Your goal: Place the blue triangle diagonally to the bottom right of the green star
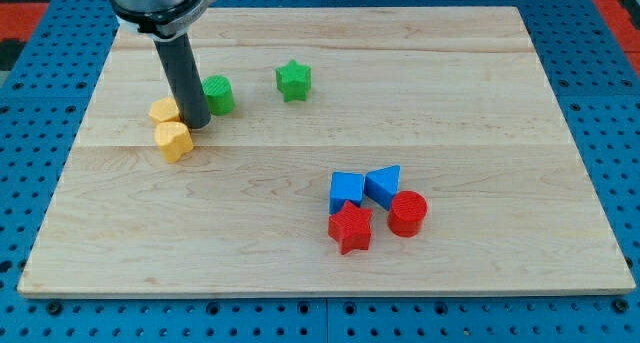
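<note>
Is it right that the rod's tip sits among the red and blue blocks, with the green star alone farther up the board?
No. The camera view shows my tip beside the two yellow blocks and the green cylinder, far from the blue triangle. The green star does stand alone.

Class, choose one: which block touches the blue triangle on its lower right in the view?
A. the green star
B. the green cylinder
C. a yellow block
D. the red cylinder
D: the red cylinder sits against the blue triangle at its lower right, while the green and yellow blocks lie far off toward the view's upper left.
</note>
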Tool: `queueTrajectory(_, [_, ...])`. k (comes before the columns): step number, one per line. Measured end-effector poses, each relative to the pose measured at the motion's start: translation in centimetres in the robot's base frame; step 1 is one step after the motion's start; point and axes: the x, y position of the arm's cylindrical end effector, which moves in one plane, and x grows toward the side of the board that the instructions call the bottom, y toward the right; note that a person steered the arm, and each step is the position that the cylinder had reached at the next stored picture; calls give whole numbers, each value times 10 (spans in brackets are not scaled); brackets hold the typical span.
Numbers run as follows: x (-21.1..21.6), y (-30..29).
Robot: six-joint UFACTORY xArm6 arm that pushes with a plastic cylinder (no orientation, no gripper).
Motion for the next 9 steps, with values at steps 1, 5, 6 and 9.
queueTrajectory(1, [19, -5])
queueTrajectory(5, [35, 62])
queueTrajectory(6, [99, 67])
queueTrajectory(9, [85, -116])
